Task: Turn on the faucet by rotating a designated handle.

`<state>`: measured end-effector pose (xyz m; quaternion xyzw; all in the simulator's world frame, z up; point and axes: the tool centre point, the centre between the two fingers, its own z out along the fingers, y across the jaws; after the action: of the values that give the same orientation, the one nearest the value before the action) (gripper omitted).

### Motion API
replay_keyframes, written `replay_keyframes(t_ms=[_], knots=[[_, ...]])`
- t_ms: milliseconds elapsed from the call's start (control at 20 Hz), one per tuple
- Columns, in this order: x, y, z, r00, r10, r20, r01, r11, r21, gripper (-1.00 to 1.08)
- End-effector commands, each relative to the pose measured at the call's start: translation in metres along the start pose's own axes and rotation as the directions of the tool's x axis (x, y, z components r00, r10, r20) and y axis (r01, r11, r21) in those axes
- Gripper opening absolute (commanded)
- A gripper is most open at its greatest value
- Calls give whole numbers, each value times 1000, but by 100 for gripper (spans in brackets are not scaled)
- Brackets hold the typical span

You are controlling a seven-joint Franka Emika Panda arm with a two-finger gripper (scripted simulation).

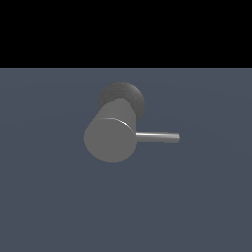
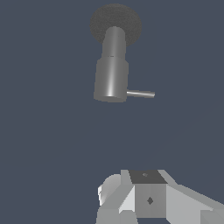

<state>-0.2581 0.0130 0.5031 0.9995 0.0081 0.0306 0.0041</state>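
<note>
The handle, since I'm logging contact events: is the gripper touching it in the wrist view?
No: the handle juts from the faucet with bare floor between it and the gripper.

Flat slate-blue ground plane (image 1: 44,197) fills lower part of exterior view, matte, uniform, no seams, no texture. Above it, solid black band (image 1: 126,32) across top, meeting ground at straight level horizon line. No walls, furniture or windows to make out. Light soft and even, ground a touch paler near horizon, slightly deeper toward bottom edge. Wrist view: same slate-blue surface (image 2: 43,131) edge to edge, plain. Faint paler diagonal streak across it on one side, very subtle, cannot tell what causes it.
</note>
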Motion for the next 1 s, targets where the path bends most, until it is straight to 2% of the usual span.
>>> replay_keyframes(t_ms=[0, 300, 500, 750, 950], knots=[[0, 0, 0, 1000, 0, 0, 0, 1000, 0, -100], [4, 4, 2, 1000, -6, 11, 6, 1000, 3, -100], [7, 7, 2, 1000, -12, 10, 12, 1000, 24, -100], [8, 7, -2, 1000, -17, -16, 19, 996, 85, -100], [9, 7, -8, 998, -21, -51, 30, 986, 163, -100]])
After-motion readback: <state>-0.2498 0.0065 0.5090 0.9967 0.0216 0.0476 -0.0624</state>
